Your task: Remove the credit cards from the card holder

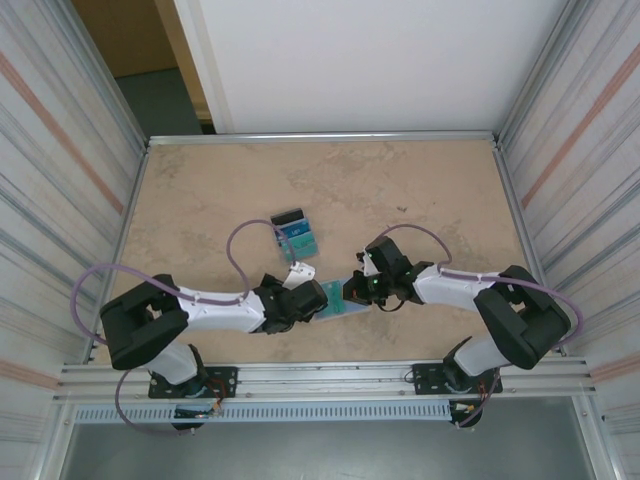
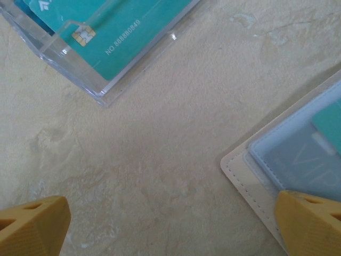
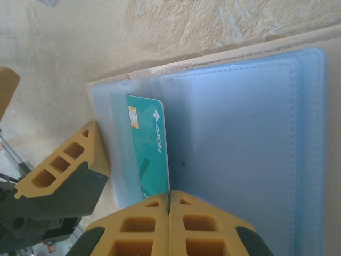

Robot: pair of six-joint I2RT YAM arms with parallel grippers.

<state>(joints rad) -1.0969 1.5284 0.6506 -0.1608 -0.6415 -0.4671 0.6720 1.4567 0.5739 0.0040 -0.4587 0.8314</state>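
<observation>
Mottled beige counter (image 1: 420, 190), enclosed by corrugated metal walls (image 1: 60, 150) at the sides and a white wall (image 1: 380, 60) behind. A clear tray (image 2: 80, 64) at mid-counter holds stacked cards (image 2: 133, 26), while the card holder (image 3: 240, 133) lies open near the front edge between the two arms, light-blue face up, with a teal card (image 3: 152, 154) projecting from one pocket. The right tool (image 3: 169, 208) is closed, pinching that card's edge; the left tool (image 2: 170, 224) stands wide and empty, one fingertip over the holder's corner.
</observation>
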